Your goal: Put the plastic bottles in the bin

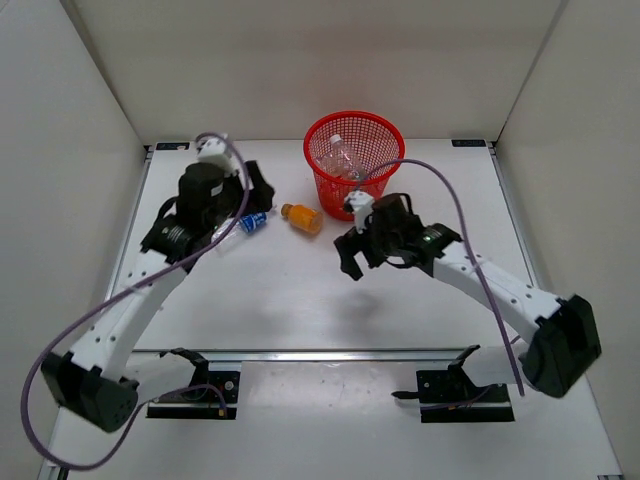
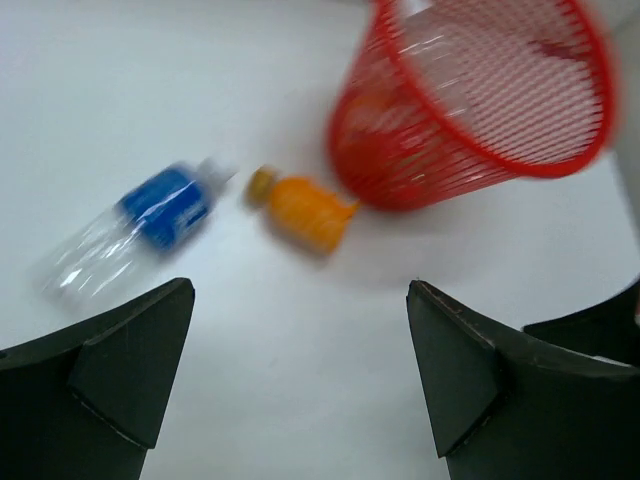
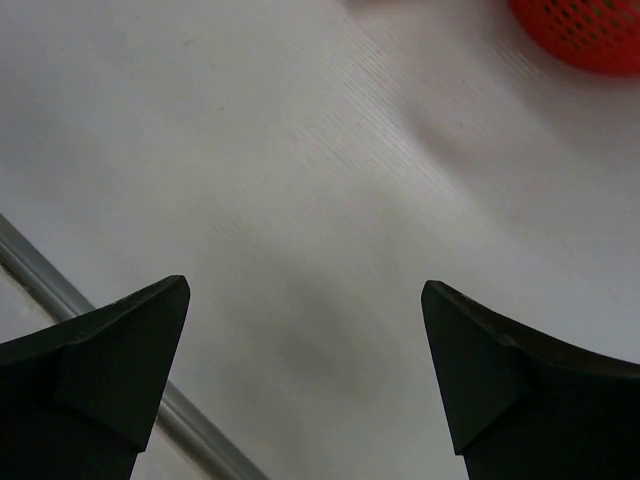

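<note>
The red mesh bin [image 1: 354, 160] stands at the back middle with a clear bottle [image 1: 341, 157] inside; it also shows in the left wrist view [image 2: 470, 100]. An orange bottle [image 1: 301, 218] lies on the table left of the bin, also seen in the left wrist view [image 2: 300, 208]. A blue-labelled clear bottle [image 1: 250, 223] lies further left, partly under my left arm, and shows in the left wrist view [image 2: 140, 228]. My left gripper [image 2: 300, 330] is open and empty, above the table near these two bottles. My right gripper [image 1: 350, 256] is open and empty over bare table in front of the bin.
White walls enclose the table on three sides. A metal rail [image 3: 130, 370] runs along the table's near edge. The bin's base [image 3: 585, 35] shows at the top right of the right wrist view.
</note>
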